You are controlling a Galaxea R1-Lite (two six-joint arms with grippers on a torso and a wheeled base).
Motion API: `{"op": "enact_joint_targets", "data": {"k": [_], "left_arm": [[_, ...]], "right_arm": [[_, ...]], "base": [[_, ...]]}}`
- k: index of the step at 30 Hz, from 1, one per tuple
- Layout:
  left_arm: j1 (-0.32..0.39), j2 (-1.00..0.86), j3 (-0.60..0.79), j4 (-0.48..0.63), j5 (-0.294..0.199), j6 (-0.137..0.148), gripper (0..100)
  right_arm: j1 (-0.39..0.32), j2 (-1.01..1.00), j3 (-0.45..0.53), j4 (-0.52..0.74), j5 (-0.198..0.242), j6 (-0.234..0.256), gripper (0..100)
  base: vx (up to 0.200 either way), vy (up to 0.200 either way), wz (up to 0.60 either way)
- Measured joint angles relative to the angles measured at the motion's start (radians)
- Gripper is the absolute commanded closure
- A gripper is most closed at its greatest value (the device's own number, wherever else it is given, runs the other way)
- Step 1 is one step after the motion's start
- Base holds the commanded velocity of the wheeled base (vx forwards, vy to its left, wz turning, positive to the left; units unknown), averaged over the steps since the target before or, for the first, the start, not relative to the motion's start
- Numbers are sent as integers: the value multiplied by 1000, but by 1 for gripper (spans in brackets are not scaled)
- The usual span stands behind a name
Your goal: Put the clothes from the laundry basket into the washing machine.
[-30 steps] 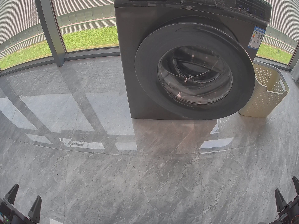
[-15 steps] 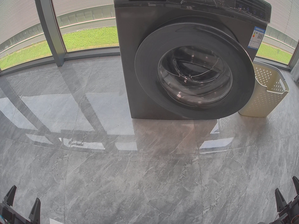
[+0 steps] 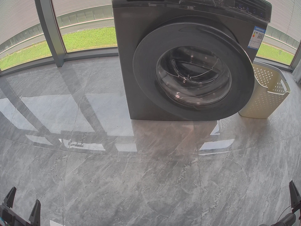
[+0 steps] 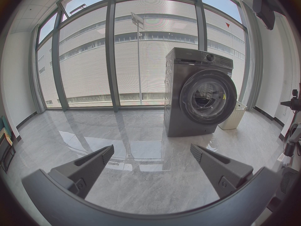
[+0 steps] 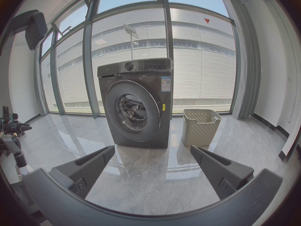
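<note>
Dark grey metal washing machine (image 3: pixel 188 63), round glass door ajar, is seen on glossy veined stone floor (image 3: pixel 141 179). Cream perforated plastic laundry basket (image 3: pixel 266 94) is set just beside it, rightward. Left gripper (image 4: pixel 151 147) and right gripper (image 5: pixel 152 148): both spread wide, empty, well apart from basket.

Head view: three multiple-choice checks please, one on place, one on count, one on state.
1. Where does the cream perforated plastic laundry basket stand?
A. On a shelf.
B. On the floor, at the robot's right of the dark grey front-loading washing machine.
C. On a table.
2. How many baskets are on the grey marble floor?
A. One.
B. Two.
C. Three.
3. The left gripper is:
A. Open, empty.
B. Shut on cloth.
C. Shut on the basket.
B: it sits beside the machine's right side.
A: a single basket shows.
A: its fingers stand apart, nothing between.
</note>
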Motion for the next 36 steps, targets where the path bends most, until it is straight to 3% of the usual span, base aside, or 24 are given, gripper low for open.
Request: {"op": "enact_joint_targets", "data": {"k": [8,18,23,28,29,36], "left_arm": [[-1,0,0,0,-1,-1,0],[-1,0,0,1,-1,-3,0],[-1,1,0,1,-2,-3,0],[-1,1,0,1,-4,-4,0],[-1,1,0,0,-5,-4,0],[-1,1,0,1,-4,-4,0]], "right_arm": [[4,193,-47,1,115,5,0],[19,601,-77,-265,154,14,0],[106,786,-87,-402,156,43,0],[251,917,-124,-478,153,139,0],[299,956,-143,-503,140,176,0],[444,1104,-208,-646,37,237,0]], "base": [[0,-200,0],[0,-200,0],[0,0,0],[40,0,0],[200,0,0],[200,0,0]]}}
